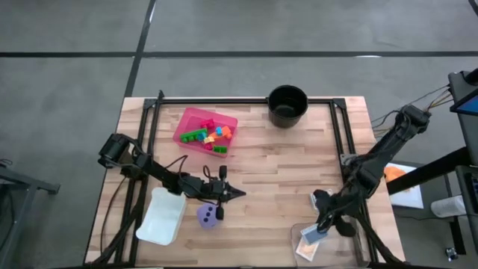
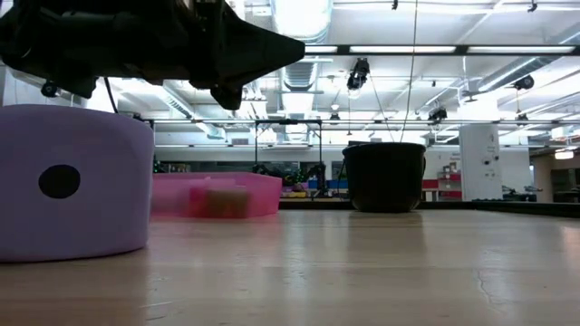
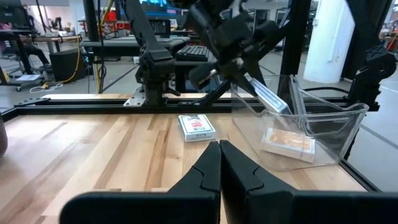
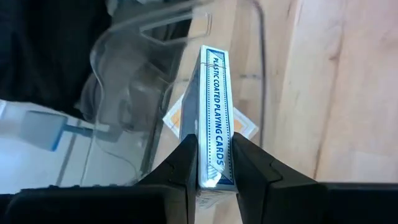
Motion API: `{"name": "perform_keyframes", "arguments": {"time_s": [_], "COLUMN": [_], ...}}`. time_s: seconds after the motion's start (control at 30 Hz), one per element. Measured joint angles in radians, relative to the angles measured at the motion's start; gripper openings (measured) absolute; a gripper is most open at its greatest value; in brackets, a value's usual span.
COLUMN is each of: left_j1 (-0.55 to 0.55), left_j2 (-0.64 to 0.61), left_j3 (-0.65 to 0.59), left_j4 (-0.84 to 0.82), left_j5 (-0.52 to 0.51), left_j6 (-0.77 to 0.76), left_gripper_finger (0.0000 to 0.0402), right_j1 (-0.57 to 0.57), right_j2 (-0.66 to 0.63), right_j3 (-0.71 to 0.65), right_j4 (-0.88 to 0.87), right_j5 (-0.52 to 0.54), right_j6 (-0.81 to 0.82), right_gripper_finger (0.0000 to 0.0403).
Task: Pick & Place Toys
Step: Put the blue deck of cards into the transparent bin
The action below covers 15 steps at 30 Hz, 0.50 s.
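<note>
Your right gripper [image 4: 213, 163] is squeezing a blue card pack [image 4: 215, 112] between its two fingers. The pack stands on its thin edge and says "plastic coated playing cards". It hangs just over the clear bin [image 1: 328, 240] at the near right corner of the table [image 1: 269, 161]. An orange card pack [image 3: 288, 142] lies flat on the bottom of that bin, right under the blue one. A white-red card pack [image 3: 196, 127] lies flat on the wood, just beside the bin and outside it.

Your left gripper [image 3: 219, 163] is pinched shut with nothing in it. It floats above the table near the middle, and its tip points toward the right arm. The purple die [image 1: 208, 216] with dark dots sits on the wood right beside that gripper, on the near side, not touching it.

The pink tray [image 1: 188, 119] sits toward the far left part of the table. You can see small bricks [image 1: 210, 136] piled in it: green, red, orange and a bit of yellow. The black pot [image 1: 287, 104] stands at the far edge, to the right of the tray. You cannot see anything in it. A white bin [image 1: 161, 217] lies near the left arm, next to the die, and looks bare inside.
</note>
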<state>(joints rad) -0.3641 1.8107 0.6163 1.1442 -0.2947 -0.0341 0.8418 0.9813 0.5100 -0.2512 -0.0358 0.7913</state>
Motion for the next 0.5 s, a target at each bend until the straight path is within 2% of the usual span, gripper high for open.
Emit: {"name": "perform_keyframes", "arguments": {"time_s": [0.2, 0.5], "left_j1": [0.002, 0.008], "left_j2": [0.000, 0.000], "left_j3": [0.000, 0.000], "left_j4": [-0.013, -0.032], "left_j5": [0.000, -0.004], "left_j6": [0.000, -0.015], "left_gripper_finger": [0.0000, 0.0000], "right_j1": [0.012, 0.012], "right_j2": [0.164, 0.342], "right_j3": [0.086, 0.295], "right_j4": [-0.047, -0.316], "right_j5": [0.010, 0.048], "right_j6": [0.034, 0.040], "right_gripper_finger": [0.0085, 0.0188]}}
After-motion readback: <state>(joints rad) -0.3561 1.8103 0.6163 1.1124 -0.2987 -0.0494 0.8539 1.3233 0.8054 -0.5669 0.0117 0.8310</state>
